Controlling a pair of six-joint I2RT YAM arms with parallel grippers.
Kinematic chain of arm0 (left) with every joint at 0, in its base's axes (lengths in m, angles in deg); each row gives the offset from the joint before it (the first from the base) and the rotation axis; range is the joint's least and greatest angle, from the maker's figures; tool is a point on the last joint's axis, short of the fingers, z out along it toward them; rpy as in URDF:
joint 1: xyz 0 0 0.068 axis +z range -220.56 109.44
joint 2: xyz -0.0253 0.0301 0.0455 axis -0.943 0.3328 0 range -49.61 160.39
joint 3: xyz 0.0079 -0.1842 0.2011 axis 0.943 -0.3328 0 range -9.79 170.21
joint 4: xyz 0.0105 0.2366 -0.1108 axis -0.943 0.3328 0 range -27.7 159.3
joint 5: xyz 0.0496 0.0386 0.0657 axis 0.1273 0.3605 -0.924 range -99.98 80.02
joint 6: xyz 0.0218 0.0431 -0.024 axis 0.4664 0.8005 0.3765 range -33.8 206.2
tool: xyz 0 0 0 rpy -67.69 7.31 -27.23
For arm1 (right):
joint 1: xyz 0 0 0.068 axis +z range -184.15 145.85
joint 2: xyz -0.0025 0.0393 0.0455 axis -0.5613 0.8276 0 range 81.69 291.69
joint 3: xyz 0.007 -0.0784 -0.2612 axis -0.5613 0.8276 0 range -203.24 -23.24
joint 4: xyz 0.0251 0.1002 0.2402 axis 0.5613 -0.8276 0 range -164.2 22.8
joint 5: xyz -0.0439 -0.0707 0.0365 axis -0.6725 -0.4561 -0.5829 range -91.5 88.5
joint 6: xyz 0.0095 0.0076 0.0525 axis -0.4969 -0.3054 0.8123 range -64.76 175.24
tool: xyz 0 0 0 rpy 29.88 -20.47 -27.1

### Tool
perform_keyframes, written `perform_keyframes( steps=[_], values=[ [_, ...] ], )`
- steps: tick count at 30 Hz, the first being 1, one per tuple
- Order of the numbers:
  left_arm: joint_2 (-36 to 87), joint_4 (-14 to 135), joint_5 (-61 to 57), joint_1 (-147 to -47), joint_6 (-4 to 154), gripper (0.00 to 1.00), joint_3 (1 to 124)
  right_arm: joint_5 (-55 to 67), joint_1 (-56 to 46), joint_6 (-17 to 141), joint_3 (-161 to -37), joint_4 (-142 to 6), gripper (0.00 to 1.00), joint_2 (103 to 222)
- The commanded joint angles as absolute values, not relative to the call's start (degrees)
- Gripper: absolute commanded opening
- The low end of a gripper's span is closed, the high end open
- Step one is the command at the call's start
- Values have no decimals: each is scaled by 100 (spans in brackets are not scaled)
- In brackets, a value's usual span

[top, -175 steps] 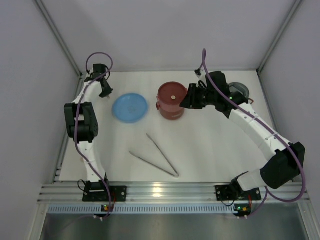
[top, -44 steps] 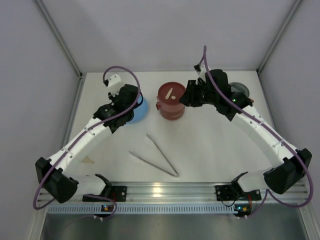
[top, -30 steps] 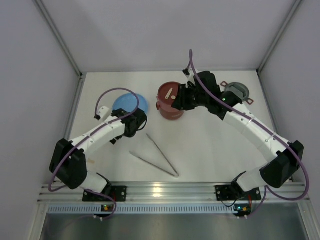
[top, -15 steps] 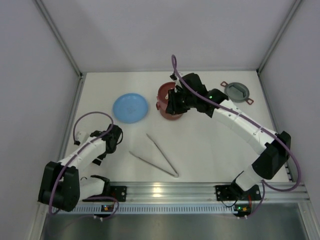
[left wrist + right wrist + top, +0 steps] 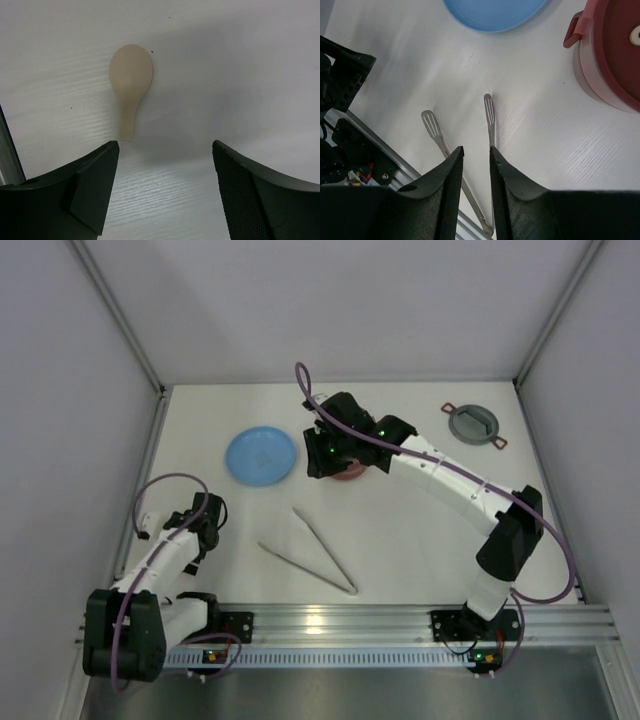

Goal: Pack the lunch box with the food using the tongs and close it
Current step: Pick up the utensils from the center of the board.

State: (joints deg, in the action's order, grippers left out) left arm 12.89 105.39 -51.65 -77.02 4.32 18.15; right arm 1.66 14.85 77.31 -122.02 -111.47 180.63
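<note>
The silver tongs (image 5: 310,550) lie on the table in a narrow V, their slotted tips (image 5: 489,106) pointing toward the back. The dark-red lunch box (image 5: 615,55) stands open; from above it is mostly hidden under my right arm, with only a red edge (image 5: 347,476) showing. My right gripper (image 5: 476,149) hovers above the table between the box and the tongs, its jaws a narrow gap apart and empty. My left gripper (image 5: 165,145) is open wide and empty, low over the table at the near left (image 5: 205,518). The food is out of view.
A light-blue plate (image 5: 260,455) lies left of the box. The grey two-eared cover (image 5: 473,424) sits at the back right. A flat beige spoon-shaped piece (image 5: 131,90) lies on the table just ahead of the left fingers. A metal rail (image 5: 340,625) runs along the near edge.
The left arm has swung back from the blue plate to the near left. The right arm has reached leftward across the lunch box, bringing its gripper toward the tongs.
</note>
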Motion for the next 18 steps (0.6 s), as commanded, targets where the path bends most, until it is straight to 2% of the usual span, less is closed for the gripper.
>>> perform_keyframes(
  steps=[1, 8, 18],
  values=[
    [1165, 10097, -4980, -7417, 938, 81, 1781, -44, 1639, 7669, -12633, -11527, 27, 18144],
    [998, 9578, -4304, -6530, 1764, 83, 1543, -124, 1744, 7669, -12932, -11703, 27, 18320],
    [1156, 9324, -3934, -6133, 2125, 83, 1517, -282, 1850, 7713, -12941, -11747, 27, 18364]
  ],
)
